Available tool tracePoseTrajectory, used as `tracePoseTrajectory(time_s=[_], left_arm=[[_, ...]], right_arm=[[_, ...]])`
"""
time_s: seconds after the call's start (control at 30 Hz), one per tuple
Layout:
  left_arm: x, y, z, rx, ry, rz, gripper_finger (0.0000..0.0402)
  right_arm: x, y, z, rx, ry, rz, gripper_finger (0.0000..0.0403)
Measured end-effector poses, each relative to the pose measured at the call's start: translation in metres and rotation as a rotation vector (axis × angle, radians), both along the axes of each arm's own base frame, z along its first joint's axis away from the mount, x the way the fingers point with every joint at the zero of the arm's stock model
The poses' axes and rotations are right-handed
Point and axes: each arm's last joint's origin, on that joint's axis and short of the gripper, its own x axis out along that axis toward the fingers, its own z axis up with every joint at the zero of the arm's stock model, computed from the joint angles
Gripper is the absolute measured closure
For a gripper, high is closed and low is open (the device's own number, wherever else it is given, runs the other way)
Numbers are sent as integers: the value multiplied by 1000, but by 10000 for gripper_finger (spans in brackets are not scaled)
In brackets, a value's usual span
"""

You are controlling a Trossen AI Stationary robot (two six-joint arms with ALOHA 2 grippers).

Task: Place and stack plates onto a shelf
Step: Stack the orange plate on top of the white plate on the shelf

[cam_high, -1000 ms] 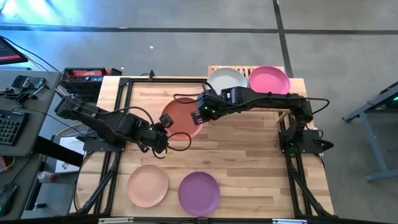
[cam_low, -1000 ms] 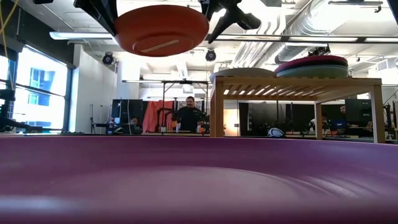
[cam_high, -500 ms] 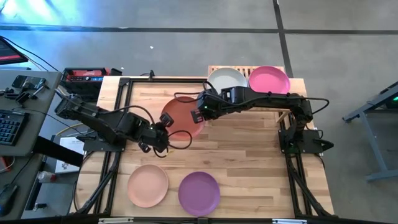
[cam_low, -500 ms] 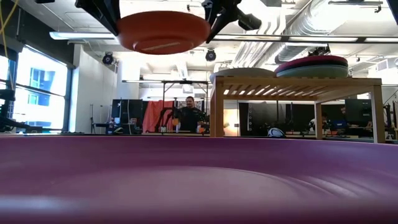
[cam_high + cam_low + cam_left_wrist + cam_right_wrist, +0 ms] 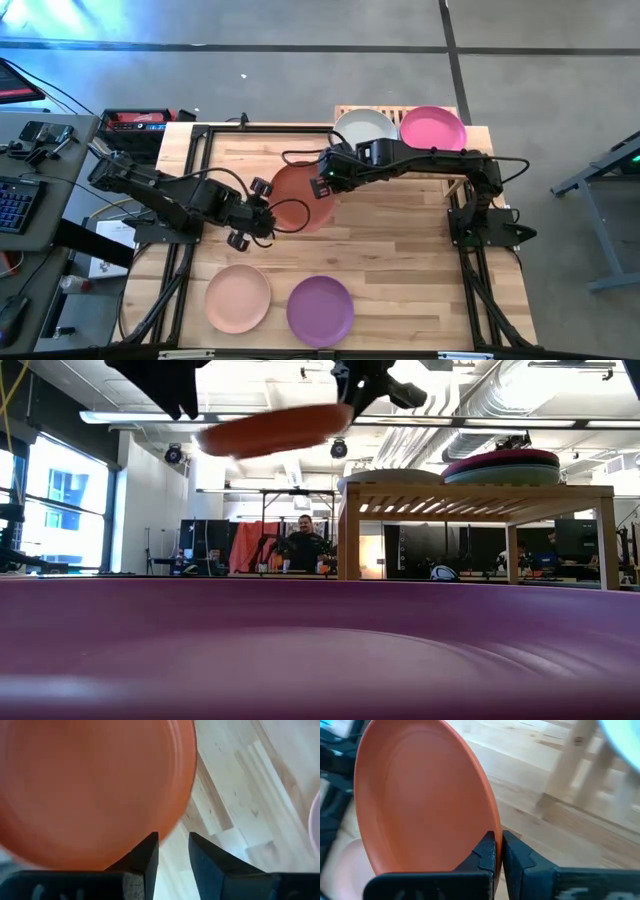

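The orange-red plate hangs tilted above the table's middle; in the low view the plate slopes down toward its left side. My right gripper is shut on its rim. My left gripper stands open just off the plate's opposite edge, with only bare table showing between its fingers. The bamboo shelf stands at the far right; a pale grey-green plate and a magenta plate lie on top of it. My right gripper pinches the orange-red plate's rim between its two fingers, one on the upper face and one on the underside. The fingers slant down from the table's right. The plate is lifted clear and tilted, its free side sagging lower.
A peach plate and a purple plate lie on the table near its front edge; the purple plate fills the low view's foreground. A person stands in the room beyond the table.
My right gripper has shut on the plate's rim, and my left gripper has rolled, opened and let go of the opposite edge. The plate, level a second ago, has tipped: its left side has dropped while the side in my right gripper stays up.
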Motion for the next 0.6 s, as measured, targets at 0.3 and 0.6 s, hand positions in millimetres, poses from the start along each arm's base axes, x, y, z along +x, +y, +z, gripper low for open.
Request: tracePoseTrajectory(time_s=[0.3,0.6], left_arm=[[0,1,0,-43,-57,160,307],[-3,8,-1,-22,-41,237,309]], right_arm=[[-10,-10,-2,-7,92,-5,403],[-22,-33,11,-4,75,54,403]])
